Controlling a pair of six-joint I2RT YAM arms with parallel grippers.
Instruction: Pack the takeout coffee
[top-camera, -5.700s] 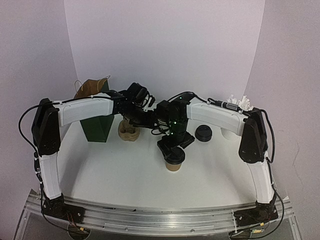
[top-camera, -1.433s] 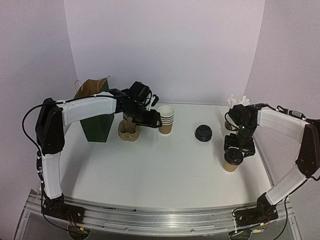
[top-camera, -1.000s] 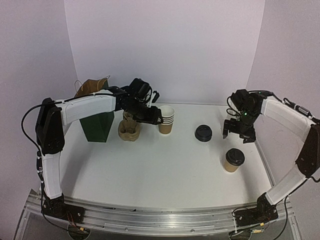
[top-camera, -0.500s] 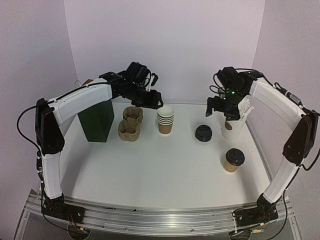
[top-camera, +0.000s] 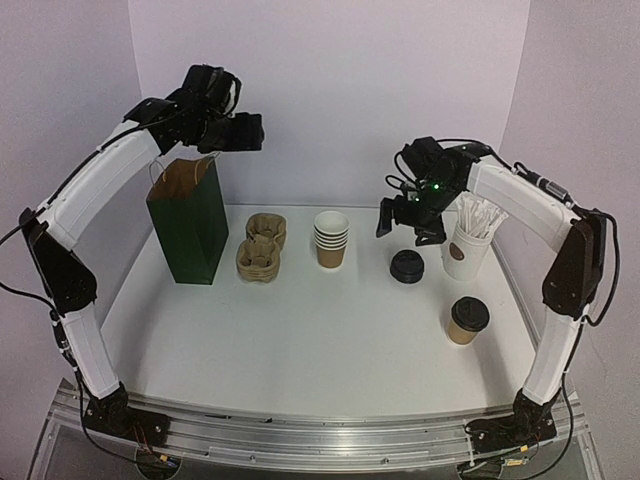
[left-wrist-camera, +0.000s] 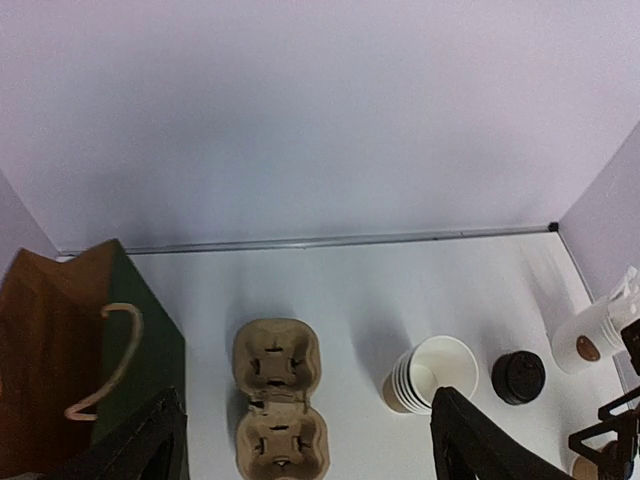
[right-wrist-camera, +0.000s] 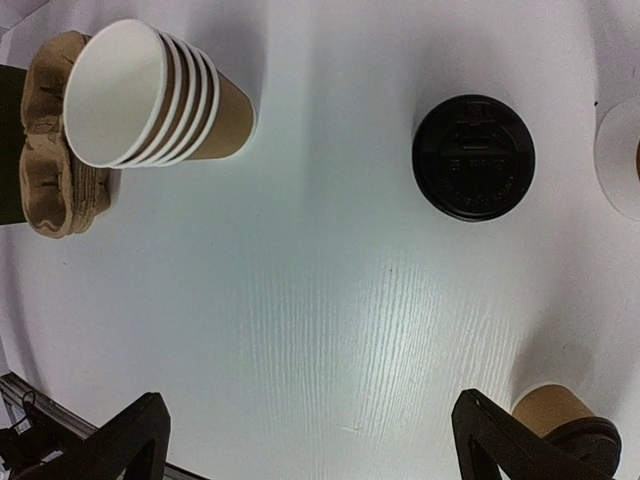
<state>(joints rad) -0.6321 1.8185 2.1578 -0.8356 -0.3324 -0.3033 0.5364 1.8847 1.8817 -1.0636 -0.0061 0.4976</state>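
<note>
Right gripper (top-camera: 405, 222): jaws spread wide, nothing between. Takeout coffee (top-camera: 467, 320) nearer the bases and to its right, upright on the table (top-camera: 300, 350), black dome lid on. Loose black lid (top-camera: 407, 266) just below the gripper, embossing unreadable. Stacked cups (top-camera: 331, 238) off to its left. Left gripper (top-camera: 240, 133): likewise spread wide and empty, high above the green bag (top-camera: 188, 220).

You have soft, even light from overhead, with a lilac tint on the walls. Shadows on the surface (top-camera: 300, 340) are pale and short. Most things stay sharp. The right wrist view shows a mild central sheen, and both wrist views bend near their edges.
</note>
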